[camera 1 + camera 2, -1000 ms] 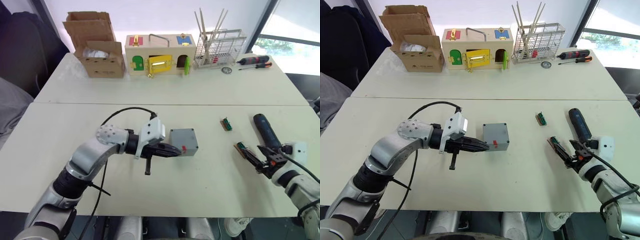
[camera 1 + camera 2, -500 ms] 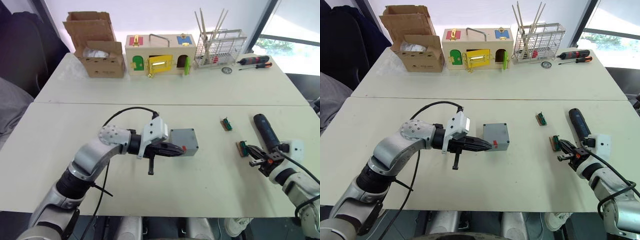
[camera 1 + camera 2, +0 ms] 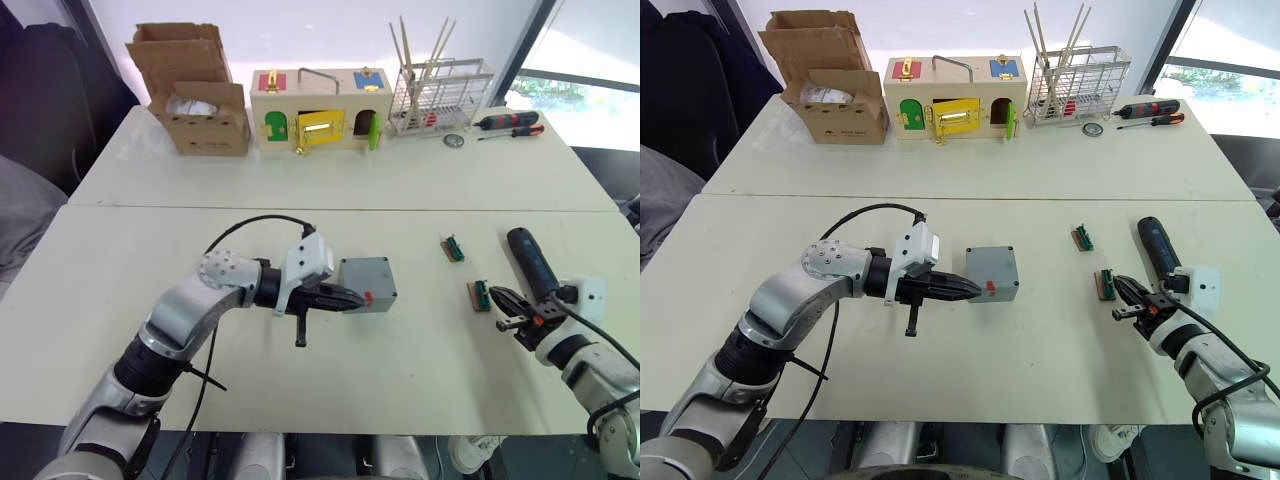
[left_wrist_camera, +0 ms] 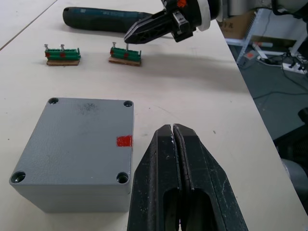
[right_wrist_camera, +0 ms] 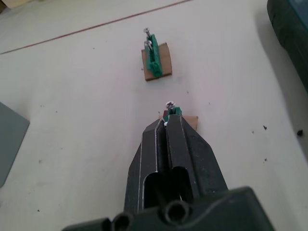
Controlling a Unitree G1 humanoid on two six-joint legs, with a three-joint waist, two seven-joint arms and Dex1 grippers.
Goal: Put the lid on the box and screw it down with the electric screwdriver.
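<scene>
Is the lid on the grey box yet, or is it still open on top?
On. The lid covers the box; no opening or wire shows. Whether its corner holes hold screws, I cannot tell.

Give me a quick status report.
Left hand shut, beside the box, lid on. Right hand shut at a green screw block. Electric screwdriver lies untouched.

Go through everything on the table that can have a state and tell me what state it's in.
Small square grey plastic box: lid on.
Thick black electric screwdriver: lying flat, not held.
Left gripper: shut, beside the box.
Right gripper: shut on a screw in the near green screw holder.
Cardboard box: flaps open.
</scene>
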